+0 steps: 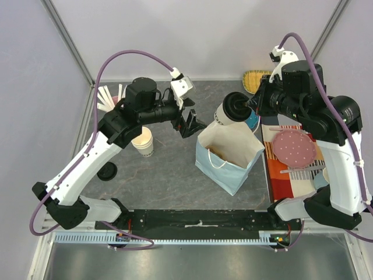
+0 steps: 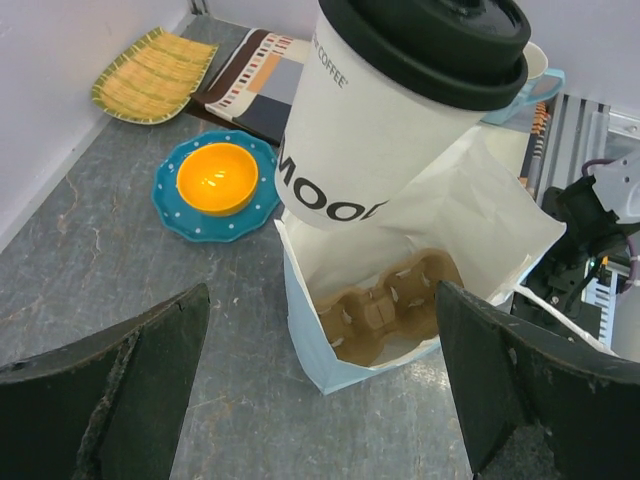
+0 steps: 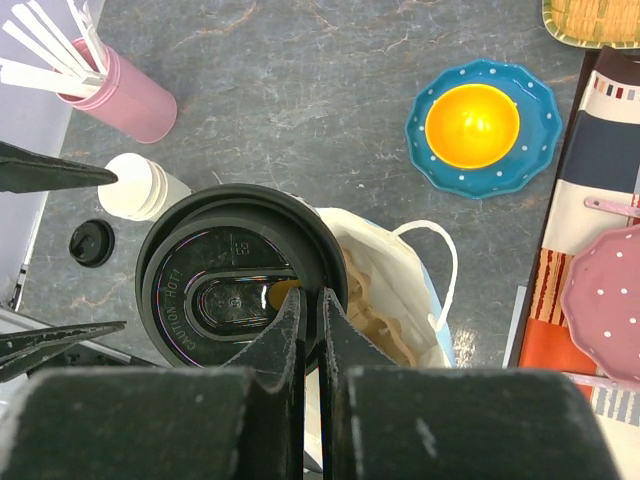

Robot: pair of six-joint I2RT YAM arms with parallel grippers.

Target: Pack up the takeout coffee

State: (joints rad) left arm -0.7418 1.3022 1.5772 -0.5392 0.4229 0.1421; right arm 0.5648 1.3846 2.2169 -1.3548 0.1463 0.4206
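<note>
The takeout coffee (image 1: 229, 111), a white paper cup with a black lid (image 3: 235, 280), hangs tilted over the open mouth of a pale blue paper bag (image 1: 233, 169). My right gripper (image 3: 312, 296) is shut on the rim of its lid, one finger inside the rim and one outside. In the left wrist view the takeout coffee (image 2: 380, 130) looms above the bag (image 2: 310, 350), and a brown cardboard cup carrier (image 2: 385, 310) lies in the bag's bottom. My left gripper (image 1: 189, 122) stands wide open just left of the bag, holding nothing.
Stacked lidless cups (image 1: 143, 142) and a loose black lid (image 1: 107, 171) sit under the left arm. A pink cup of white sticks (image 1: 111, 99) stands back left. An orange bowl on a blue plate (image 3: 480, 128), a woven tray (image 1: 255, 80) and a pink plate (image 1: 294, 147) lie right.
</note>
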